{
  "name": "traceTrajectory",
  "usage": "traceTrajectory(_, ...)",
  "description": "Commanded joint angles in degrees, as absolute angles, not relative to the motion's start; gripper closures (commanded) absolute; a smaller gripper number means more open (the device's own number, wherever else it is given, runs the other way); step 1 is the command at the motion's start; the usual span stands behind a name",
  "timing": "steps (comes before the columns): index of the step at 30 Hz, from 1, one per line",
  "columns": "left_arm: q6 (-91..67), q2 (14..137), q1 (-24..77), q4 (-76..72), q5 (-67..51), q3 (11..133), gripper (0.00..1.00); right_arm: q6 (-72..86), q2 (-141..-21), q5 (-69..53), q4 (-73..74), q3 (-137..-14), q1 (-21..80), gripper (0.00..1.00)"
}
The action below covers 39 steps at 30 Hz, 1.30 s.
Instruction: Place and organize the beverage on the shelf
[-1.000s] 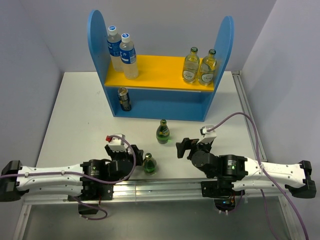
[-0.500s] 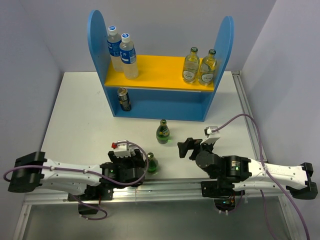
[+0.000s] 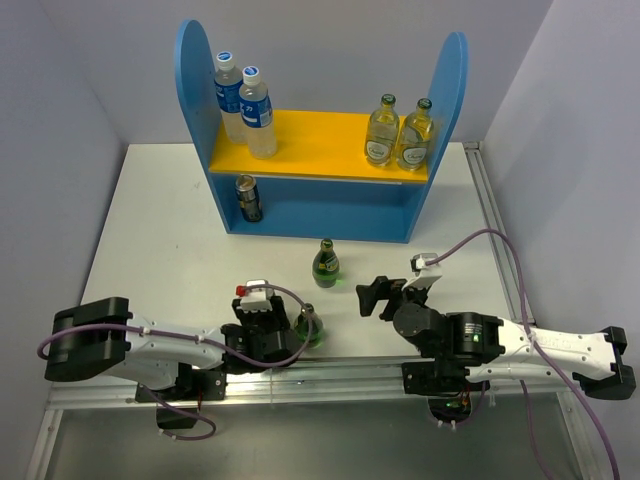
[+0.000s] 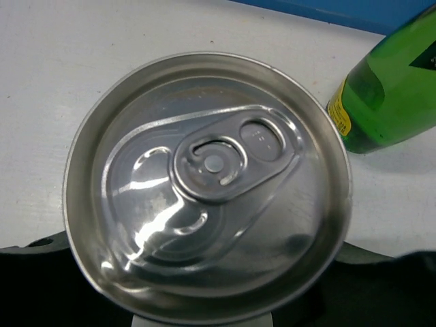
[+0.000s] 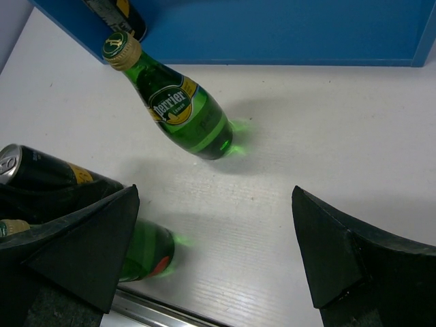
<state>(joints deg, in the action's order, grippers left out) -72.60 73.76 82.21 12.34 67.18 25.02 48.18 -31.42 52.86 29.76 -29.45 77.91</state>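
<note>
- Left wrist: silver top of a can (image 4: 208,184), pull tab flat, filling the frame straight ahead of the left gripper (image 3: 272,330); only dark finger shapes along the bottom edge.
- Left gripper clamped on that can, upright and standing on the table (image 3: 160,220) as seen from the right wrist.
- Just right of the left gripper: near green bottle (image 3: 308,325), upright, close beside the can; touching or apart, impossible to tell.
- Right gripper (image 5: 214,204) spread wide, nothing between its fingers, well above the table.
- Ahead of the right gripper and a little to its left: far green bottle (image 3: 326,265) with a yellow label and gold cap, standing on the table, apart from both grippers.
- Well ahead of both grippers: shelf (image 3: 318,140), at the far side of the table, open front toward the arms.
- On its yellow upper board, ahead and left of the left gripper: two water bottles (image 3: 256,112) side by side against the left panel.
- On the same board, ahead of the right gripper: two pale glass bottles (image 3: 381,132) side by side by the right panel.
- In the lower level, left end, ahead of the left gripper: second can (image 3: 248,198), upright.
</note>
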Motion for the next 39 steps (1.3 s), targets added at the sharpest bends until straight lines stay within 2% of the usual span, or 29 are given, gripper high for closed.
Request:
traceTrajectory(1,-65.7,74.0,80.2,1.6,65.5,23.9,0.98,49.2,-31.2,54.1,29.0,-29.2,78.1,0.00)
traceTrajectory(10,-50.0,71.6,74.8,-4.2,63.4,28.7,1.00,46.5,-30.1,54.2,27.3,-29.2,78.2,0.00)
traceTrajectory(19,-31.1,69.0,59.8,-24.3,48.7,28.0,1.00,45.7,-30.5,53.7,26.5,-29.2,78.1,0.00)
traceTrajectory(31,-22.4,84.6,46.0,-37.1,35.8,39.4,1.00,47.7,-27.8,52.6,29.5,-29.9,78.2,0.00)
traceTrajectory(39,-20.1,94.6,39.7,-39.1,32.2,46.7,1.00,48.4,-28.6,52.4,30.7,-30.5,78.1,0.01)
